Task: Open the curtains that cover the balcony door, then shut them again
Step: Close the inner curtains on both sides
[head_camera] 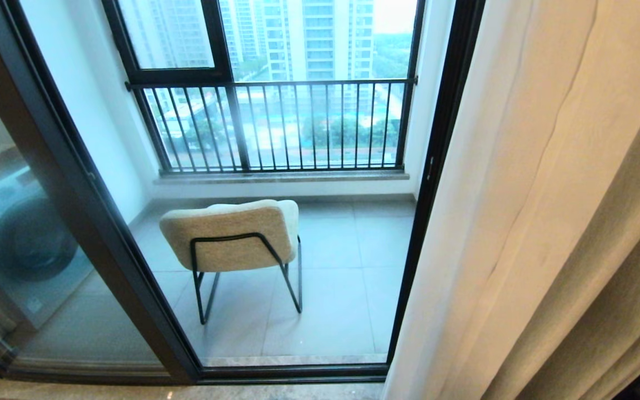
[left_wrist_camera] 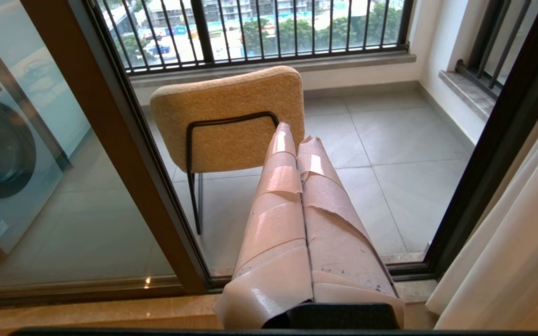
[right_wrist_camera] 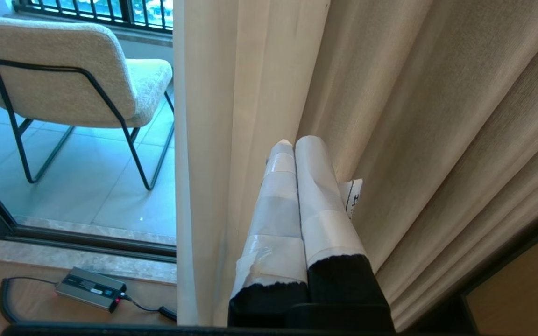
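Observation:
The curtains [head_camera: 548,211] hang gathered at the right: a thin white sheer beside a thick cream-beige drape. The balcony door [head_camera: 98,222] stands uncovered, with dark frames and glass panes. Neither arm shows in the head view. My left gripper [left_wrist_camera: 296,133] is shut, its tan-taped fingers pressed together and pointing through the open doorway at the chair, holding nothing. My right gripper [right_wrist_camera: 292,142] is shut too. Its white-taped fingers point into the folds where the sheer [right_wrist_camera: 213,140] meets the beige drape [right_wrist_camera: 428,116], with no fabric between them.
A beige chair [head_camera: 236,233] with a black metal frame stands on the tiled balcony floor. Behind it is a barred railing [head_camera: 275,122]. A washing machine [left_wrist_camera: 3,154] sits behind the left pane. A power adapter [right_wrist_camera: 89,288] with a cable lies on the floor by the sill.

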